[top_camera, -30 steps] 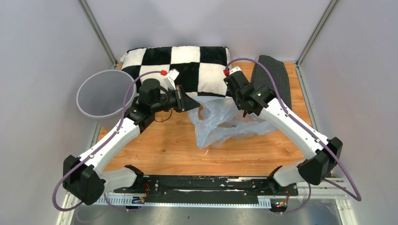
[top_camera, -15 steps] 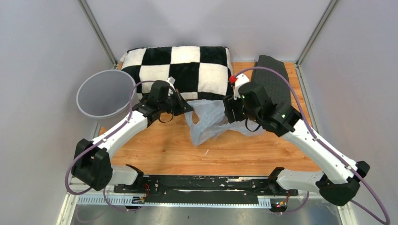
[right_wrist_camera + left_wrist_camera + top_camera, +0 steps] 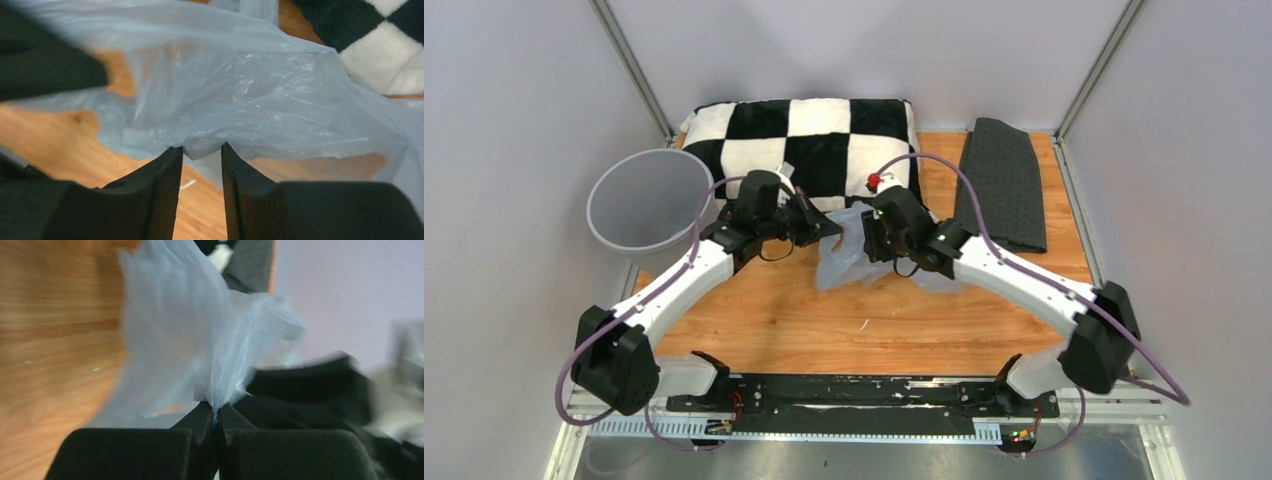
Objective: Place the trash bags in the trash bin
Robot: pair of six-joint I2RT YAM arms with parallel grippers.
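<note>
Table (image 3: 844, 325) of light wood first, carrying nearly everything. Next in size, black-and-white checkered pillow (image 3: 824, 130) along the far edge, with dark grey mat (image 3: 1004, 180) to its right, both only neighbours and no part of the job. Trash bin (image 3: 639, 200) at far left, beside the corner of the wood, upright, mouth open to above, nothing visible inside. Trash bag (image 3: 842, 268) bunched over the middle of the table, just before the near edge of the pillow, well apart from the bin and not yet in it. Both arms bent inward and meeting over this bag; judged purpose, to gather the loose film into a smaller bundle before any carrying leftward to the bin. Left gripper (image 3: 216, 412) pressed together on a pinch of the pale blue film, the rest fanning upward from the tips; such a firm hold on one bunch good for keeping the thin sheet from sliding away. Right gripper (image 3: 201, 150) partly spread, a narrow gap between its fingers (image 3: 160, 175), a fold of the bag lying just at the tips. Hard to tell from the wrist view whether this fold is already inside the gap or only in front of it, so not counted as a second hold. Judged stage: securing the bag from two sides, with the bag already lifted at the left gripper but transport to the bin not yet done.
</note>
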